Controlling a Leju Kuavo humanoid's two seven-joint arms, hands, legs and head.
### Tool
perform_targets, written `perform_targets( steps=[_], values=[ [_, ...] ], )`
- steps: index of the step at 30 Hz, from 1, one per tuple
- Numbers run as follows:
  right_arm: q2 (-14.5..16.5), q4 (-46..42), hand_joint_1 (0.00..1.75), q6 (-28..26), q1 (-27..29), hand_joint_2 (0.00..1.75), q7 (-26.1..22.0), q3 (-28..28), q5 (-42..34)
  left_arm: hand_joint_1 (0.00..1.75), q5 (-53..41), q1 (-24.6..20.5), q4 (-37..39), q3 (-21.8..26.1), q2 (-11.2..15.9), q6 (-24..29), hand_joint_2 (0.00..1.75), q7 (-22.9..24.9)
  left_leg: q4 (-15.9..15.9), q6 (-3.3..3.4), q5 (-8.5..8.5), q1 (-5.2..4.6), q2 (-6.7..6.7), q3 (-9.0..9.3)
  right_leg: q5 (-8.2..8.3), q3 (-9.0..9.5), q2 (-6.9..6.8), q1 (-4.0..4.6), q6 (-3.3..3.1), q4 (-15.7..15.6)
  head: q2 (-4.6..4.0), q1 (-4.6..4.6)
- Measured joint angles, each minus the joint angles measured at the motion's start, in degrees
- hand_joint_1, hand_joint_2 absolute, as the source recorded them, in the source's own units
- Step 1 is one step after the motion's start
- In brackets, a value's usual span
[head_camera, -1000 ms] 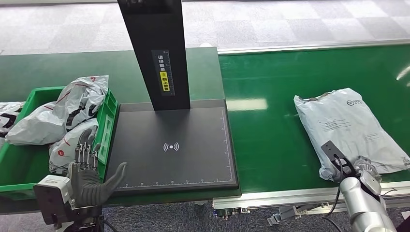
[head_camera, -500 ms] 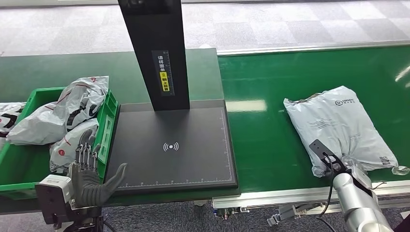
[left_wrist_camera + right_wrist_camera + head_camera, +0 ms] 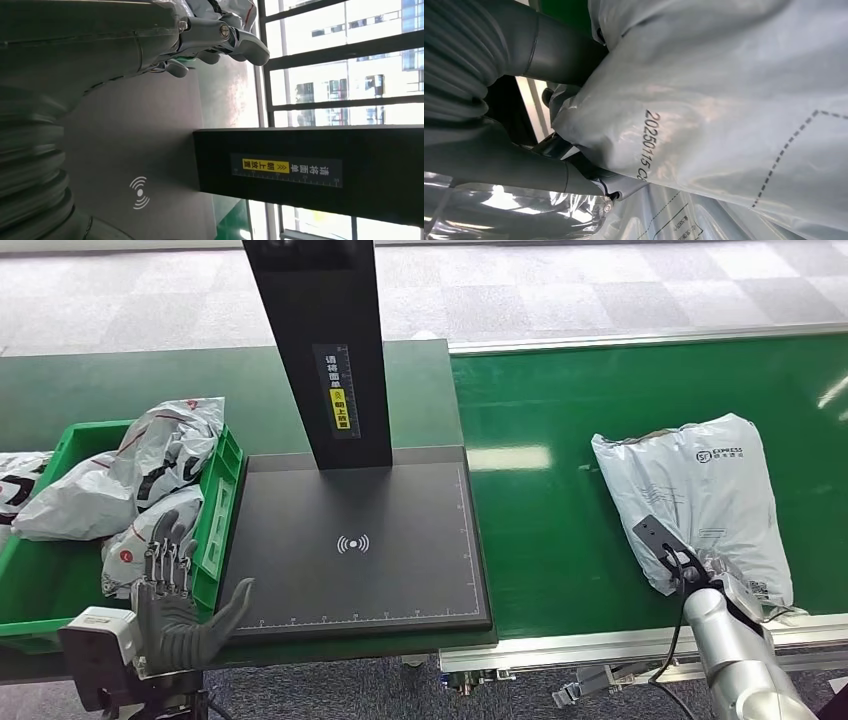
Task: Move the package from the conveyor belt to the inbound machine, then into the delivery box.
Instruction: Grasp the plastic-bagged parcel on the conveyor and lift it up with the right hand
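Observation:
A grey plastic package (image 3: 705, 495) lies on the green conveyor belt (image 3: 560, 420) at the right. My right hand (image 3: 715, 575) grips its near end, and the near part is still on the belt. In the right wrist view the thumb and fingers (image 3: 574, 175) pinch the crinkled package (image 3: 724, 100). The inbound machine's black scanning plate (image 3: 355, 540) sits in the middle under a black post (image 3: 325, 350). My left hand (image 3: 180, 605) hovers with fingers spread, holding nothing, at the plate's near left corner. The green delivery box (image 3: 215, 515) stands at the left.
The delivery box holds several grey packages (image 3: 140, 480). The conveyor's metal edge rail (image 3: 600, 645) runs along the front. A yellow label (image 3: 340, 405) is on the post. Grey tiled floor (image 3: 600, 280) lies beyond the belt.
My right hand has closed on the package's near end and pulled it left, turning it more upright on the belt. The left hand has hardly moved.

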Motion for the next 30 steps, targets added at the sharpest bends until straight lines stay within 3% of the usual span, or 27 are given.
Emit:
perform_targets(
  steps=[6, 15, 22, 30],
  values=[
    [2.13, -4.1, 1.75, -7.08, 0.65, 1.75, -8.35, -0.27, -9.11, 0.0, 0.05, 0.83, -0.96, 0.04, 0.0, 0.7, 1.75, -0.63, 0.0, 0.02, 0.05, 0.0, -0.07, -0.08, -0.01, -0.1, -0.09, -0.02, 0.0, 0.0, 0.0, -0.01],
    [5.96, -22.54, 1.75, -9.8, 6.97, 1.75, -22.13, -1.64, -34.65, 0.0, 0.53, 0.33, -0.96, 0.01, 0.0, 1.4, 1.75, -2.88, 0.0, 0.03, 0.05, 0.0, -0.12, -0.25, -0.03, -0.23, -0.14, -0.06, 0.0, 0.0, 0.0, -0.01],
    [8.58, -37.58, 1.75, -9.78, 10.65, 1.75, -25.87, 2.24, -43.96, 0.0, 0.78, -0.59, -0.32, -0.01, 0.0, 1.64, 1.75, -3.86, 0.0, 0.03, 0.06, 0.0, -0.11, -0.25, -0.02, -0.26, -0.13, -0.05, 0.0, 0.01, 0.0, 0.0],
    [11.85, -54.14, 1.75, -2.13, 15.42, 1.75, -24.8, 12.04, -47.78, 0.0, 0.01, -0.6, -0.32, 0.0, 0.0, 0.86, 1.75, -4.26, -0.03, 0.02, 0.05, 0.07, -0.09, -0.28, -0.05, -0.29, -0.11, -0.03, -0.03, 0.02, 0.0, -0.01]
  ],
)
